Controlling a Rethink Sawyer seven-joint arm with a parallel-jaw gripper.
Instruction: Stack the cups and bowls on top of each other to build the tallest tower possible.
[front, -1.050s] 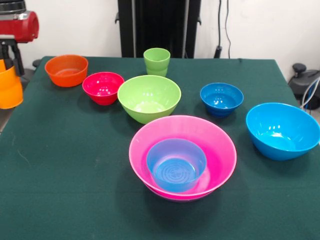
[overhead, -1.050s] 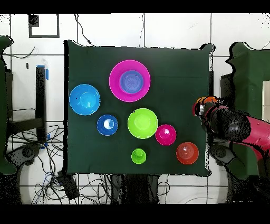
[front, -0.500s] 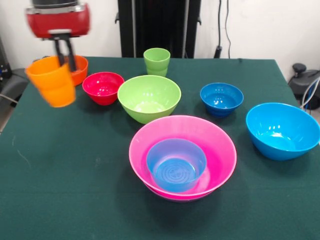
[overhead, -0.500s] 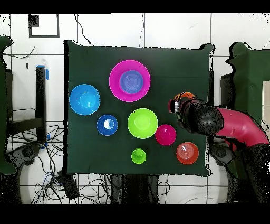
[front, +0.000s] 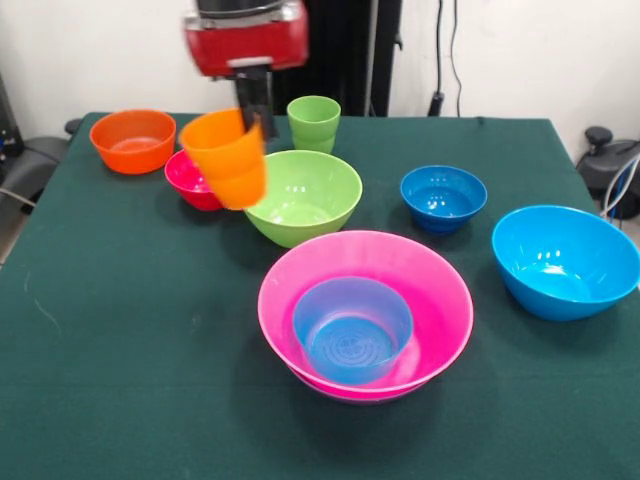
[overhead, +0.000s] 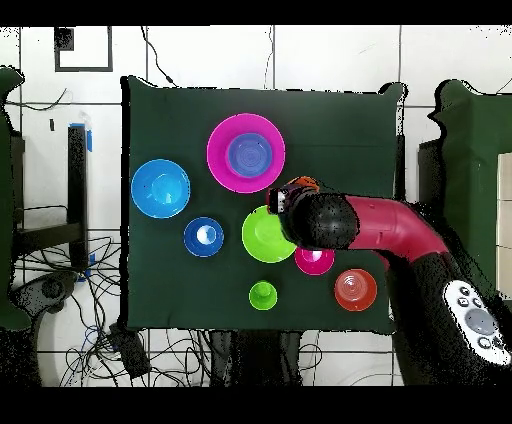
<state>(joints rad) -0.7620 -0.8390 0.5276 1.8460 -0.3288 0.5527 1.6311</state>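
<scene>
My gripper (front: 253, 118) is shut on the rim of the orange cup (front: 229, 158), which hangs tilted in the air between the red bowl (front: 187, 176) and the lime green bowl (front: 306, 196). From above, the gripper (overhead: 287, 197) shows at the lime bowl's (overhead: 262, 234) edge, with only a sliver of the orange cup (overhead: 301, 184) visible. The light green cup (front: 314, 122) stands upright at the back. The tower is a wide pink bowl (front: 440, 300) holding a small light-blue bowl (front: 352, 328). The red bowl is partly hidden by the held cup.
An orange bowl (front: 132, 140) sits at the back left, a dark-blue bowl (front: 443, 197) right of centre, and a large sky-blue bowl (front: 565, 260) near the right table edge. The red arm (overhead: 380, 226) reaches over the red bowl (overhead: 318, 261) in the overhead view.
The gripper has carried the orange cup from beyond the table's left edge, past the orange bowl, to a spot between the red and lime green bowls. The bowls have not moved.
</scene>
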